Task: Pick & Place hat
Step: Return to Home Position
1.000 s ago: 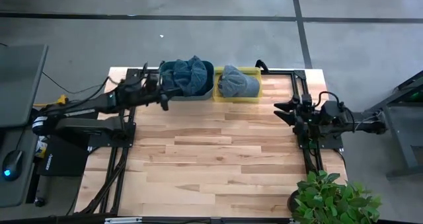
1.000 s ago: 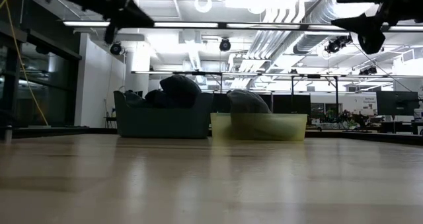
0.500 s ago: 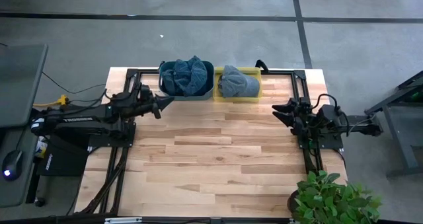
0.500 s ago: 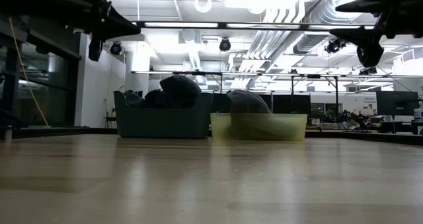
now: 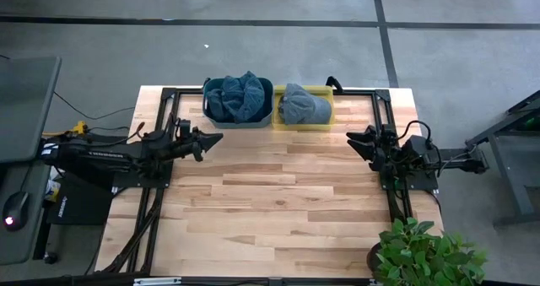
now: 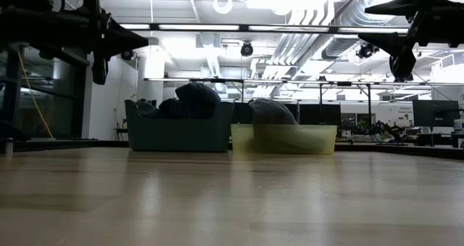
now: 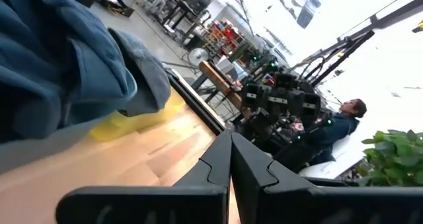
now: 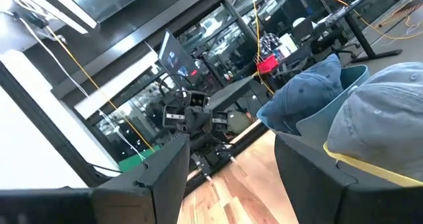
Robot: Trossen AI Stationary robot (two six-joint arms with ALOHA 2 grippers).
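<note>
Now | high view: left gripper (image 5: 207, 141) clenched, empty, blue caps (image 5: 239, 96) heaped in blue bin (image 5: 240, 124) near its tip; right gripper (image 5: 354, 139) released, empty | low view: both raised | wrist views: left fingers (image 7: 218, 164) meet, right fingers (image 8: 158, 178) apart | likely homing; next, tuck arms clear.

We see a worktop (image 5: 278, 193) of pale wood planks, smooth with a soft sheen. The caps (image 5: 240, 96) are soft, crumpled blue cloth. The yellow bin (image 6: 283, 139) looks like translucent plastic; the blue bin (image 6: 177, 136) is matt, possibly plastic too.
</note>
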